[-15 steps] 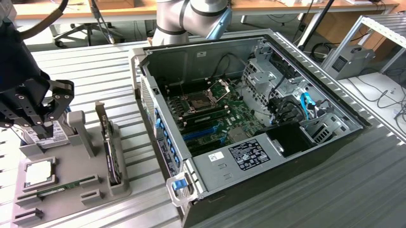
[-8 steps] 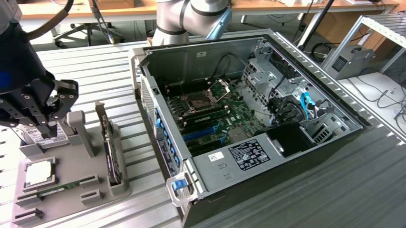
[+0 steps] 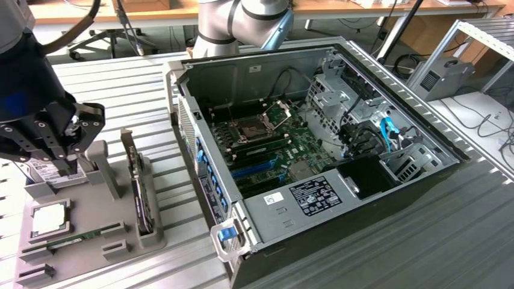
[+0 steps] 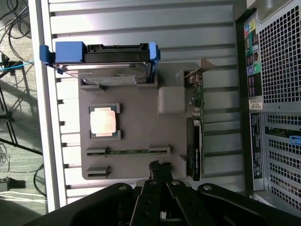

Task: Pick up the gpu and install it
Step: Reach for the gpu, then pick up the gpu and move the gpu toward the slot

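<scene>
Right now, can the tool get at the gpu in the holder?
Probably yes. The gpu stands on edge in the holder with its upper edge bare and nothing over it, and the tool hangs above the same holder. Its jaws are shut, so they would have to open first.

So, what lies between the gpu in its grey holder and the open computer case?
Nothing but a bare strip of the ribbed table, seen in both the wrist view and the exterior view, separates the gpu from the computer case.

Exterior elevated oblique, wrist top-down, holder (image 3: 95,212) (image 4: 141,136) shared
</scene>
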